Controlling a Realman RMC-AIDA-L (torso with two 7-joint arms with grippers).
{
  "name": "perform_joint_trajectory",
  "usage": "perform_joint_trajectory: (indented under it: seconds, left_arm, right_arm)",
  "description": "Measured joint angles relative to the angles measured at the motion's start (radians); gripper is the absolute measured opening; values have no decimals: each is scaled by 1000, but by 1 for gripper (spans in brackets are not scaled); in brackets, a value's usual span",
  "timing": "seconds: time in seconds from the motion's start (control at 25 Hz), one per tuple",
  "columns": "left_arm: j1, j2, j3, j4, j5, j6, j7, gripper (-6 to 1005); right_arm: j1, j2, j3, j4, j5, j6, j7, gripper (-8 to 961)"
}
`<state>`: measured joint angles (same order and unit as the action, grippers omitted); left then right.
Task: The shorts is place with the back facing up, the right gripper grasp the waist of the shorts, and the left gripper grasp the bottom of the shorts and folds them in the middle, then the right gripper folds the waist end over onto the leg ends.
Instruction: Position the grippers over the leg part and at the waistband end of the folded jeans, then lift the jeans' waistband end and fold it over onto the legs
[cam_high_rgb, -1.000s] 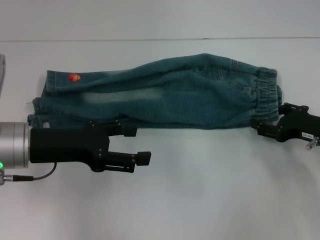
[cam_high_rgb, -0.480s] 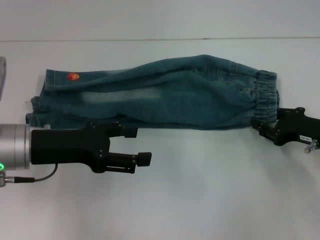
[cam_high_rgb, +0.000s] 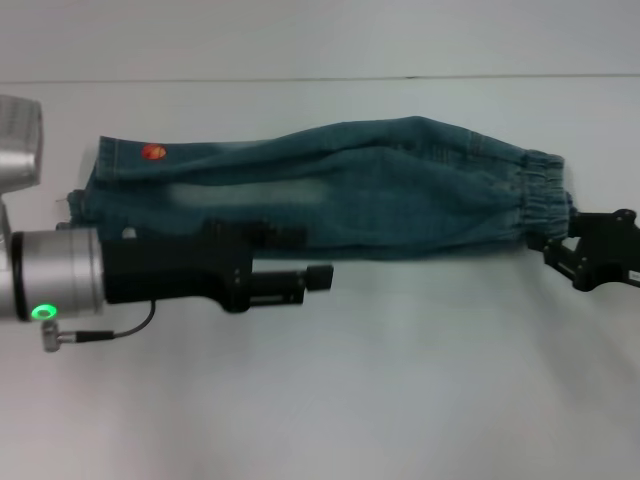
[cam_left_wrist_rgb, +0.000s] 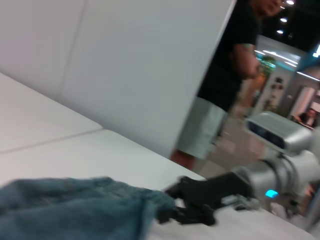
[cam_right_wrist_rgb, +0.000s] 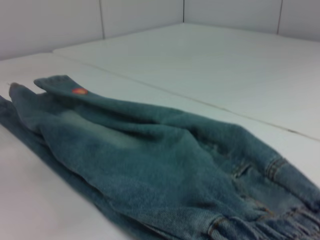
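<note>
The shorts (cam_high_rgb: 380, 190) lie folded lengthwise across the white table, also seen in the right wrist view (cam_right_wrist_rgb: 150, 160). The leg ends (cam_high_rgb: 92, 195) with a small red-orange patch (cam_high_rgb: 152, 152) are at the left, and the gathered waist (cam_high_rgb: 545, 195) is at the right. My right gripper (cam_high_rgb: 556, 236) is at the near corner of the waist, closing on it. In the left wrist view, the right gripper (cam_left_wrist_rgb: 175, 212) meets the denim edge (cam_left_wrist_rgb: 150, 205). My left gripper (cam_high_rgb: 314, 256) hovers open over the shorts' near edge, around mid-length, holding nothing.
A seam line (cam_high_rgb: 300, 78) runs across the white table (cam_high_rgb: 400, 380) behind the shorts. A grey part of the left arm (cam_high_rgb: 20, 140) shows at the far left. A person (cam_left_wrist_rgb: 225, 75) stands beyond the table's right end.
My right gripper has drawn back to the right, and the waist and whole shorts have shifted right with it. My left gripper has turned at the wrist and moved right, over the near edge.
</note>
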<state>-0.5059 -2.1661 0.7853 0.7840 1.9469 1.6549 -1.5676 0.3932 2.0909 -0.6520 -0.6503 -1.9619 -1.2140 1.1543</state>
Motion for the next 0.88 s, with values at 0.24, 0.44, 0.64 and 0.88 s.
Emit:
perform_joint_trajectory:
  seconds: [0.24,0.44,0.64,0.88]
  left_arm:
    - [-41,-4,0,-148,-98,-149,143,604]
    - [-100,-7,0,-302,-134,-259,270,496]
    - [-162,-9,0,-459,-193,-354,433,332]
    - [-200,-9,-8,-625,-362,-454,647,112]
  right_arm:
    - [-41,1,-3,-99,7,-94,37,253]
    - [-83,8,-56,-206,6,-174,102,209]
    - [-110,10,-80,-279,7,-227,158,163]
    - [-169,13,-183,-440,13,-251,261,155]
